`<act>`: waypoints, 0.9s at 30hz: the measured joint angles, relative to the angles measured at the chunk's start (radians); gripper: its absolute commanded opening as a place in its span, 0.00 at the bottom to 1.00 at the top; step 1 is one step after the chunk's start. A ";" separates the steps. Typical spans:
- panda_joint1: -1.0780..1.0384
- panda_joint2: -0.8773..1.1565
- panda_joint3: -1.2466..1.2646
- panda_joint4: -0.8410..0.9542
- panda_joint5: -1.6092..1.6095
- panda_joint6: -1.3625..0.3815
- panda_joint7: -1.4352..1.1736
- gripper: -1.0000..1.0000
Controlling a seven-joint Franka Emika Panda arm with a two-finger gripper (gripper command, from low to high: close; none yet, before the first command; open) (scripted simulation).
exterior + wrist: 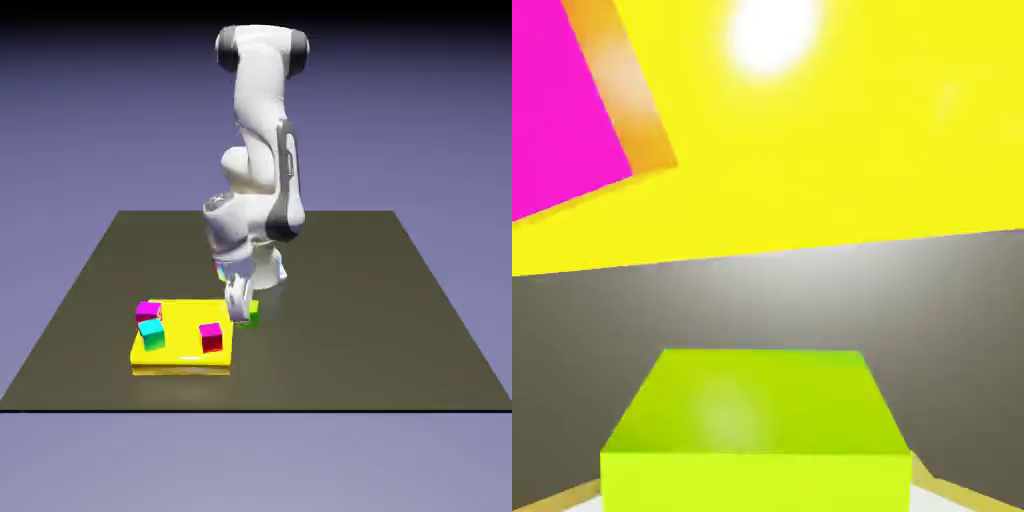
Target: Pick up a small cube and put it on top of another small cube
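The small green cube [251, 316] is held above the dark table just off the right edge of the yellow plate [180, 352]. My gripper [240, 308] is shut on it. In the hand view the green cube [757, 425] fills the bottom middle and hides the fingertips. The cyan cube [152, 334], with a turquoise top, stands on the plate's left part, well to the exterior view's left of my gripper. It does not show in the hand view.
A magenta cube [148, 311] stands just behind the cyan one. A red-and-magenta cube [211, 337] is on the plate's right part, close to my gripper. In the hand view a magenta-topped cube [557, 110] lies on the yellow plate [842, 150].
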 measured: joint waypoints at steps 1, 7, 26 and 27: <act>0.010 0.004 -0.036 0.019 -0.023 -0.018 -0.005 0.00; 0.074 0.025 -0.254 0.130 -0.162 -0.126 -0.038 0.00; 0.217 0.211 -0.665 0.305 -0.418 -0.151 -0.112 1.00; 0.217 0.211 -0.665 0.305 -0.418 -0.151 -0.112 1.00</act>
